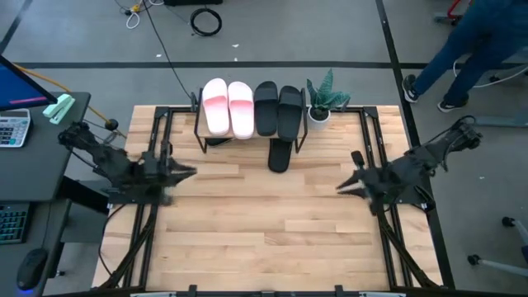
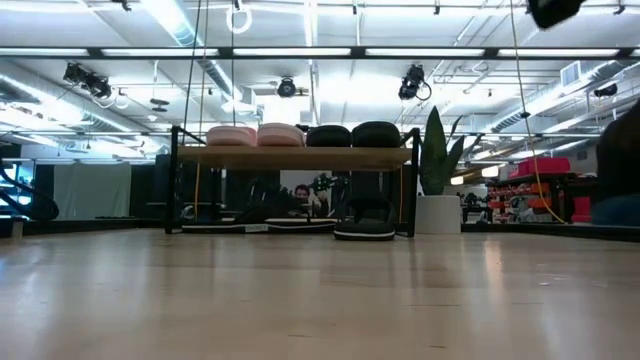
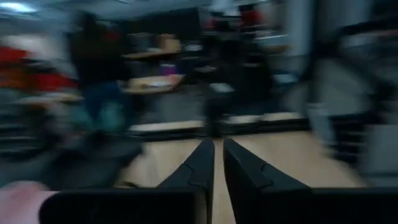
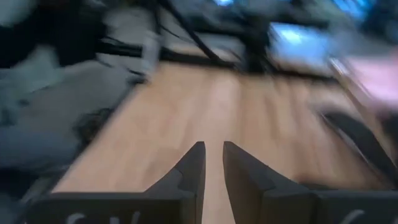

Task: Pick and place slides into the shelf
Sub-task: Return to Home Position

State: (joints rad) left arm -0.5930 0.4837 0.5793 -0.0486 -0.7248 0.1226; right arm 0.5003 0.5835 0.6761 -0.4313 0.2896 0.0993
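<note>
The shelf (image 1: 252, 136) stands at the table's far edge, its light top board (image 2: 295, 154) on a thin black frame. Two pale pink slides (image 1: 228, 107) and two black slides (image 1: 278, 109) lie side by side on the board. One thin black flip-flop (image 1: 280, 155) lies on the table under the shelf, its end sticking out toward the near side. Another dark flip-flop (image 2: 232, 226) lies under the shelf's left part. My left gripper (image 1: 191, 172) hovers near the table's left side, shut and holding nothing. My right gripper (image 1: 340, 187) hovers near the right side, slightly open and holding nothing.
A small potted green plant (image 1: 322, 101) stands just right of the shelf. Bare wood planks (image 1: 264, 223) fill the table's middle and near half. A desk with a calculator (image 1: 12, 128) sits left of the table. A person (image 1: 466, 49) stands on the floor beyond the far right corner.
</note>
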